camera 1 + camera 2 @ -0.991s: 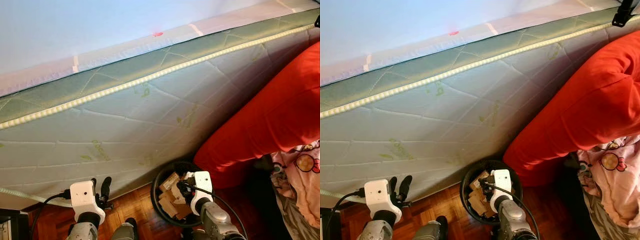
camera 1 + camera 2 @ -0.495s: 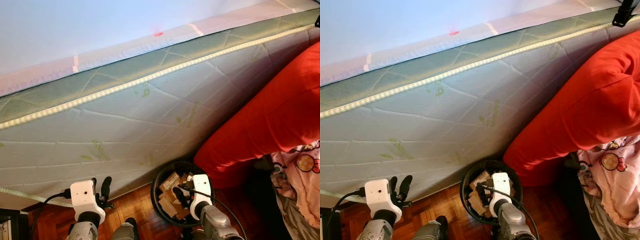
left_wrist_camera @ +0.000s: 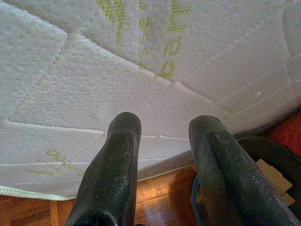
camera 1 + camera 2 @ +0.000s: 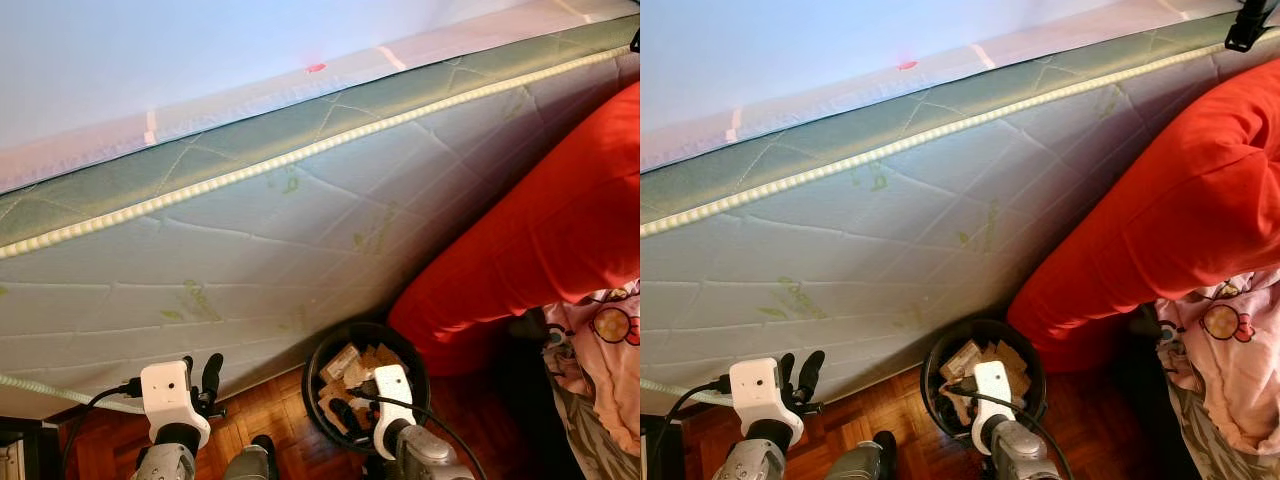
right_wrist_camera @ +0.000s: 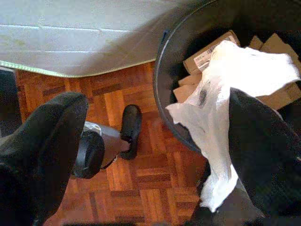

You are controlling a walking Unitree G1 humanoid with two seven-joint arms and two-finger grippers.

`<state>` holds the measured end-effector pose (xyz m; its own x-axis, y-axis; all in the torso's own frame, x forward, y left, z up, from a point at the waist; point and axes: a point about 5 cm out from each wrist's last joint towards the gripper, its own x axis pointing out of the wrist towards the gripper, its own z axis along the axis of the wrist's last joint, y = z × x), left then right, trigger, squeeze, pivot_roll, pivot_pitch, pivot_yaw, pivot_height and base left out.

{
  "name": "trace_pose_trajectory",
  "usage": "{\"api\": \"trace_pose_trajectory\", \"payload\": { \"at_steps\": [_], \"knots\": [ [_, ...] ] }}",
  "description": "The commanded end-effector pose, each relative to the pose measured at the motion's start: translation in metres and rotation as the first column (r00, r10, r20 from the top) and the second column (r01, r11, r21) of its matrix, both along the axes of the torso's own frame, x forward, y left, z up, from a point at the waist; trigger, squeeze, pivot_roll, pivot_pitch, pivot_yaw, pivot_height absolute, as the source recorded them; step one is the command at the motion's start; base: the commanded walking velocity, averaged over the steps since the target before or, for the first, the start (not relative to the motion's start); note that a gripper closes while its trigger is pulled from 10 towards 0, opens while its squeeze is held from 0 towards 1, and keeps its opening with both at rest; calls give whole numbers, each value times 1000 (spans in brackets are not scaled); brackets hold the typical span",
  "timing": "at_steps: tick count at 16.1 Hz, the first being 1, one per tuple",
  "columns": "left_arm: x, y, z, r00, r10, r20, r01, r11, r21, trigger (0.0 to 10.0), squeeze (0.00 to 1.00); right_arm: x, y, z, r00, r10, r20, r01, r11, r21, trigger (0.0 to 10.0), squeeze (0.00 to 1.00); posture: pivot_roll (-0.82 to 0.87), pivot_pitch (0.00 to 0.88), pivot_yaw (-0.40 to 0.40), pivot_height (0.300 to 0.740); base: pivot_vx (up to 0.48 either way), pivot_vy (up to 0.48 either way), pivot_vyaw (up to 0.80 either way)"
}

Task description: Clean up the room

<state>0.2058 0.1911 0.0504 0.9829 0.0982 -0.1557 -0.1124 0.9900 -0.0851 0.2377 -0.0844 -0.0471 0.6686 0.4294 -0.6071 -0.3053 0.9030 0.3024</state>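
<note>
- Tissue (image 5: 221, 122), white and crumpled, hangs over the rim of the black bin (image 5: 162, 94) in the right wrist view, half inside and half trailing outside. It lies against one finger of the right gripper (image 5: 155, 155), whose fingers stand wide apart, so it looks let go rather than pinched. Cardboard scraps (image 5: 207, 54) lie in the bin.
- Left eye view: the right gripper (image 4: 345, 415) sits over the near edge of the bin (image 4: 330, 350), which stands on the wooden floor (image 4: 270, 410) against the mattress (image 4: 250, 260), beside a red cushion (image 4: 530, 240).
- Right eye view: same layout; the left gripper (image 4: 798, 375) is held up near the mattress side, apart from the bin.
- Left wrist view: the left gripper (image 3: 162, 150) has its fingers parted with nothing between them, pointing at the mattress.
- Judgement: the step in hand is dropping rubbish in the bin. Next the tissue wants nudging fully inside, or the arm lifted clear so it falls in, not onto the floor.
</note>
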Motion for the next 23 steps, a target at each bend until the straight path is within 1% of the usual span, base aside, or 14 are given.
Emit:
{"api": "trace_pose_trajectory", "payload": {
  "at_steps": [1,4,5,6,9,11,12,14,18,19,20,21,22,23],
  "knots": [
    [-7,2,-9,999,6,-45,-6,1000,-1,10000,0,-11,3,-7,999,10,-45,-9,1000,6,10000,1000,250,288,-15,740,0,0,0],
    [-7,2,-9,999,7,-44,-7,1000,0,10000,0,-9,2,-6,1000,7,-26,-8,1000,-25,10000,1000,252,290,-17,740,0,0,0],
    [-6,1,-8,999,7,-41,-7,1000,-1,10000,0,-8,0,-6,1000,-2,-17,2,999,-38,10000,847,250,290,-17,740,0,0,0],
    [-6,1,-8,999,7,-40,-7,1000,-1,10000,0,-7,0,-6,1000,-6,-13,5,999,-43,10000,0,250,290,-17,740,0,0,0],
    [-4,-1,-7,999,7,-35,-7,1000,-3,10000,0,-4,-5,-4,999,-26,18,27,997,-77,10000,0,251,287,-20,740,0,0,0],
    [-4,-1,-7,999,9,-32,-9,1000,-2,10000,0,8,-15,5,989,-67,134,88,984,-153,10000,0,254,289,-21,740,0,0,0],
    [-4,-1,-7,999,10,-32,-10,1000,-1,10000,0,14,-16,11,979,-23,203,69,972,-223,10000,0,254,289,-21,740,0,0,0],
    [-5,-1,-6,999,9,-34,-9,1000,-1,10000,0,7,-5,6,980,118,162,-71,960,-270,10000,0,249,291,-21,740,0,0,0],
    [-4,-4,-6,1000,6,-31,-6,1000,-5,10000,0,-8,8,-4,876,470,106,-355,778,-518,10000,0,252,292,-22,740,0,0,0],
    [-3,-4,-6,1000,5,-31,-6,1000,-6,10000,0,-9,10,-4,853,512,100,-384,745,-546,10000,0,252,292,-22,740,0,0,0],
    [-3,-4,-6,999,6,-31,-6,1000,-6,10000,0,-15,12,-8,807,588,57,-452,677,-581,10000,0,252,292,-22,740,0,0,0],
    [-3,-4,-6,999,6,-32,-6,1000,-5,10000,0,-17,10,-10,794,607,31,-465,640,-612,10000,0,254,293,-24,740,0,0,0],
    [-3,-4,-6,999,7,-32,-7,1000,-5,10000,0,-17,8,-11,800,600,26,-452,630,-631,10000,0,254,293,-24,740,0,0,0],
    [-4,-4,-6,999,7,-32,-8,1000,-5,10000,0,-16,6,-11,827,561,46,-415,663,-623,10000,0,256,295,-25,740,0,0,0]
  ]
}}
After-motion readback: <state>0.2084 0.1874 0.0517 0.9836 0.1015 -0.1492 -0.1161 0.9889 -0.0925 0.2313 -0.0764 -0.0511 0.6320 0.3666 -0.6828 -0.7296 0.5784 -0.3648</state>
